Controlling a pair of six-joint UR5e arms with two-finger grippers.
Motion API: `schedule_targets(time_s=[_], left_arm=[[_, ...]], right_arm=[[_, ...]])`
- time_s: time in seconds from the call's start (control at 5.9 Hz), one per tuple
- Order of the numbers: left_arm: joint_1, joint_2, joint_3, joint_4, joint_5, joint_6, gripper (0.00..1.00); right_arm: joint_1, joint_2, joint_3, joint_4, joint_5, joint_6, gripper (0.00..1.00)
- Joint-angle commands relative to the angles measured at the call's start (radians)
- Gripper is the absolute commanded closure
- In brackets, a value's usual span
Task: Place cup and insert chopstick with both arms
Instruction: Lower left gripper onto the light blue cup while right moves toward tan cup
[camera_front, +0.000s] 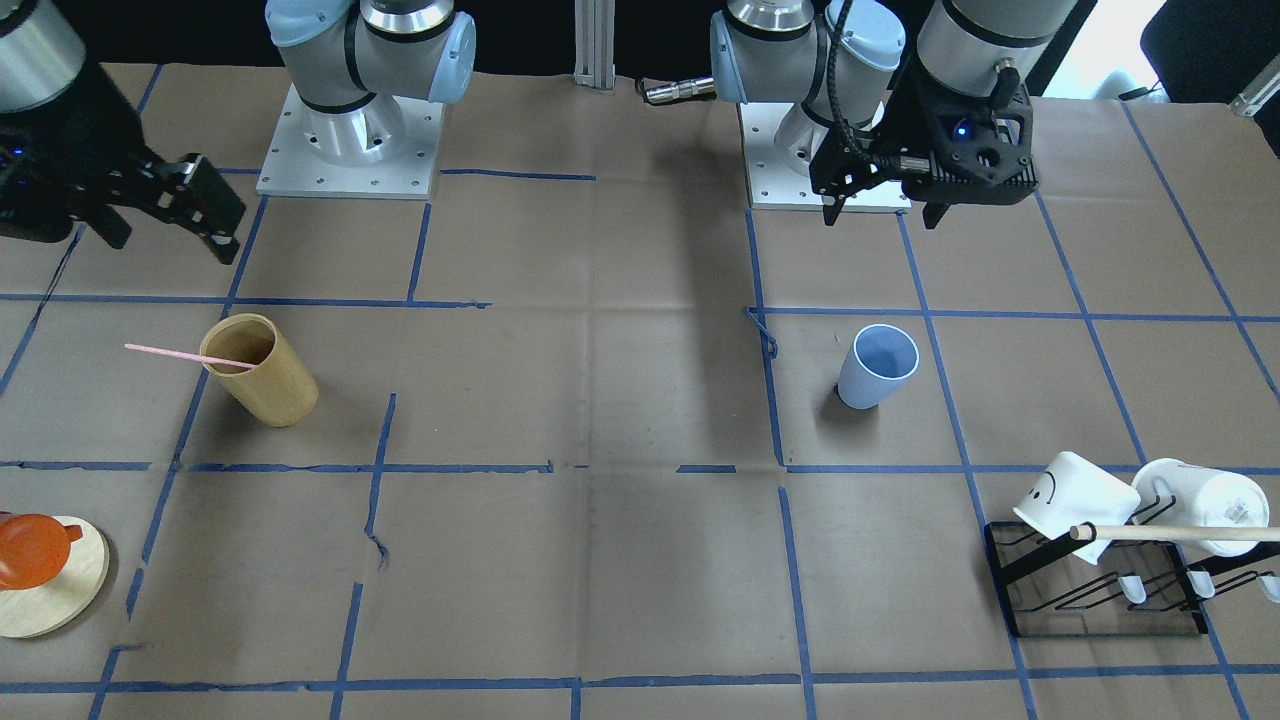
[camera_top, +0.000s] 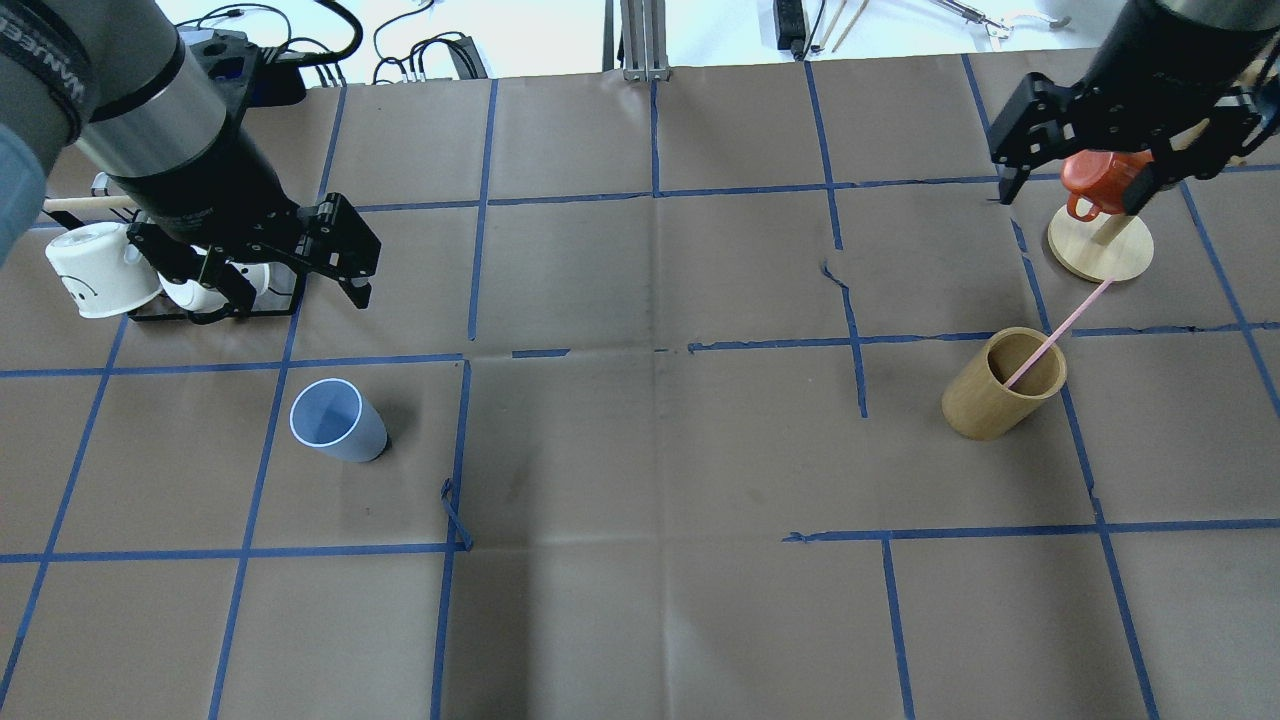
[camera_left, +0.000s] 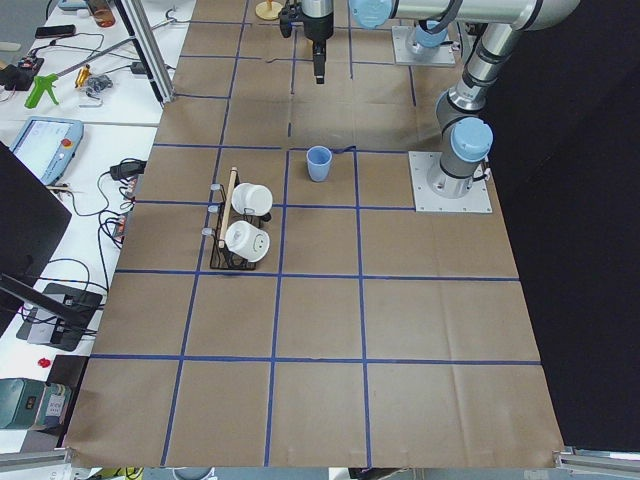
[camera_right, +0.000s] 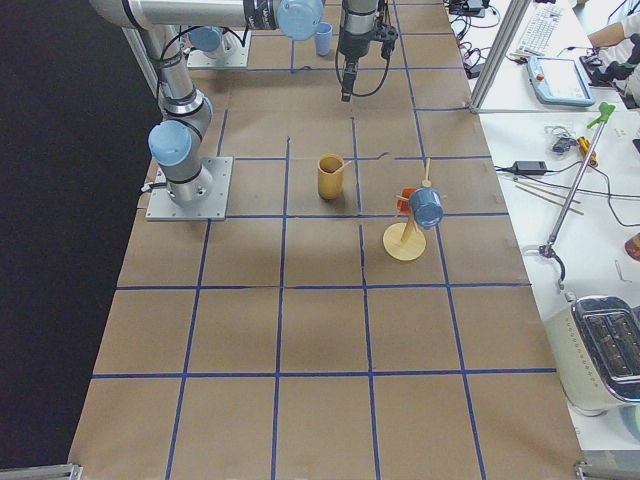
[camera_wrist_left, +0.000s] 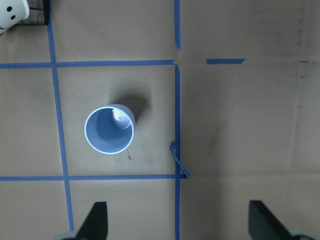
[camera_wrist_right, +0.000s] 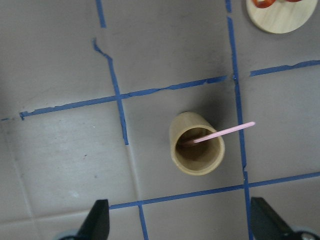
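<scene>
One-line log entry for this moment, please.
left hand: open, empty | small pale blue plastic cup: upright, untouched | thin pink chopstick: leaning in tan wooden cylinder cup | right hand: open, empty

Matt brown paper all over the worktop, creased and scuffed, with blue tape fraying and torn in spots. The cup: smooth pale blue plastic, a soft sheen at the rim. The wooden cup is tan with a satin finish; the chopstick is smooth pink. Left arm, brushed silver metal. Left hand, matt black plastic. The white mugs are glossy.
</scene>
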Motion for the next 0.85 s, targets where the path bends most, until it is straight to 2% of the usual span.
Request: schedule_targets(time_s=[0.0, 0.17, 0.34, 0.51, 0.68], left_arm=[[0.054, -0.05, -0.094, 0.099, 0.007, 0.094, 0.02], [0.083, -0.073, -0.219, 0.237, 0.007, 0.125, 0.03], [0.118, -0.103, -0.369, 0.436, 0.006, 0.133, 0.03], [0.131, -0.121, -0.453, 0.531, 0.007, 0.145, 0.04], [0.129, -0.167, -0.455, 0.544, 0.006, 0.145, 0.18]], right_arm=[[-0.105, 0.003, 0.07, -0.135, -0.001, -0.102, 0.0], [-0.107, 0.002, 0.153, -0.274, -0.004, -0.11, 0.0], [-0.109, 0.002, 0.245, -0.371, -0.027, -0.11, 0.0], [-0.109, 0.002, 0.328, -0.476, -0.042, -0.106, 0.01], [-0.11, -0.001, 0.408, -0.546, -0.053, -0.095, 0.03]])
